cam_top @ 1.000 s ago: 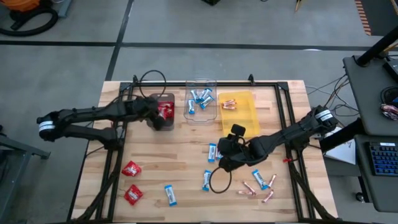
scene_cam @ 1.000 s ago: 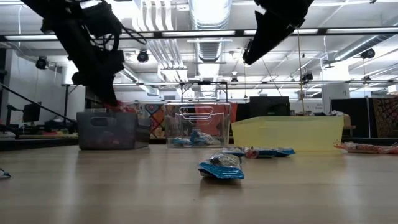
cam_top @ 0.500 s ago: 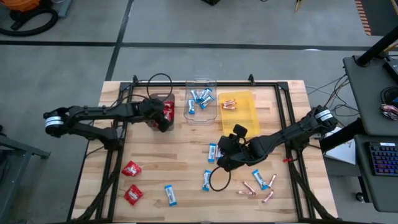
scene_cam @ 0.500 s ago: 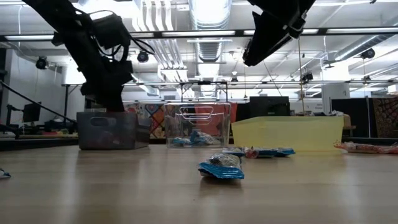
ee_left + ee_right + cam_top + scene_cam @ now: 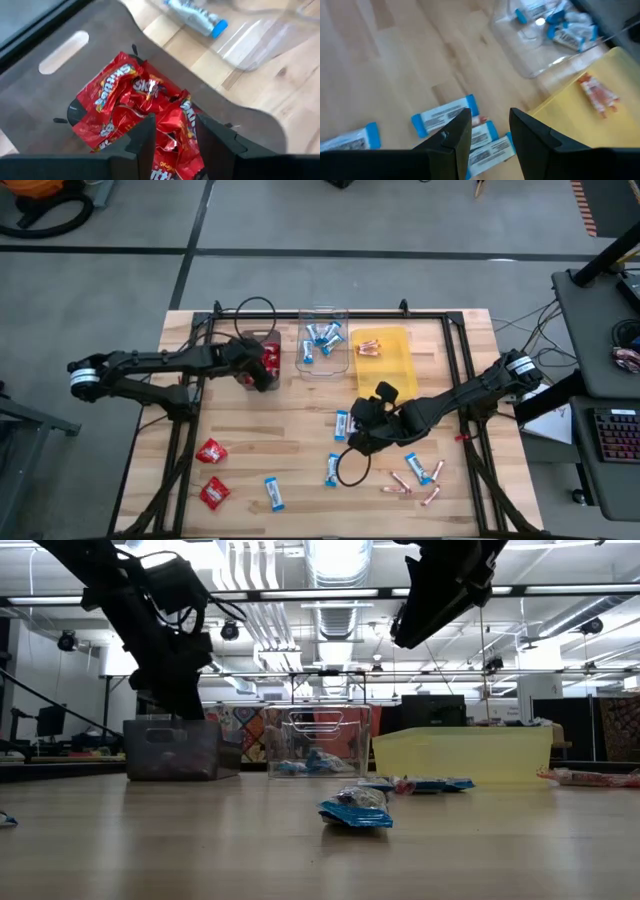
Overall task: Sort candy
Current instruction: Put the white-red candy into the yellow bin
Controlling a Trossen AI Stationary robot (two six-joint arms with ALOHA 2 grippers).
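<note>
Red packets [image 5: 140, 107] lying piled in dark tray [image 5: 262, 366], upper left of high view; two more red packets [image 5: 211, 471] lying loose at lower left.

Step judged: drop-off of red candy finishing; next move calls for lifting clear, fetching loose packet.

Left gripper [image 5: 172, 137] hanging over tray, fingers spread, pinching nothing.

Right gripper [image 5: 487, 131] hovering mid-frame over blue-and-white bars [image 5: 457, 127], fingers parted, empty.

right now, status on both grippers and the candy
Left gripper open over dark tray, crinkly red packets inside. Right gripper open, empty, above blue-and-white rectangular bars mid-table. Red packets, blue bars, pinkish-copper sticks lie unsorted. Nothing blocking.
</note>
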